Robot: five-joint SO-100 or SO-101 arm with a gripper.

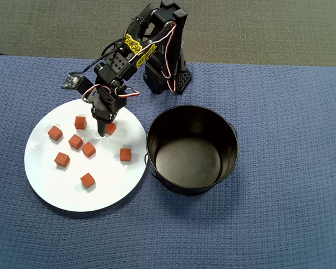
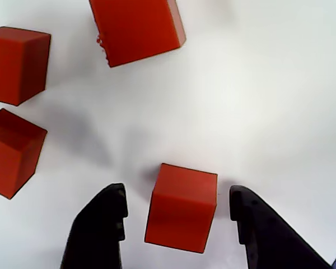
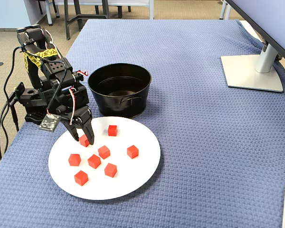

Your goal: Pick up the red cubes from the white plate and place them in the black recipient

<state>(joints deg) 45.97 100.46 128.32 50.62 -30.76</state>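
The jaws (image 2: 178,216) stand partly open, straddling one red cube (image 2: 182,207) without touching, evidently lined up to close on it; it sits on the white plate (image 1: 50,193), beside the empty black recipient (image 1: 191,150).

Overhead view: the white plate (image 1: 45,190) lies left of the black recipient (image 1: 191,149) on the tabletop (image 1: 280,224); the red cubes (image 1: 88,149) on the plate.

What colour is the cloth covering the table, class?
Blue, with a fine woven texture; the cloth shows best in the fixed view.
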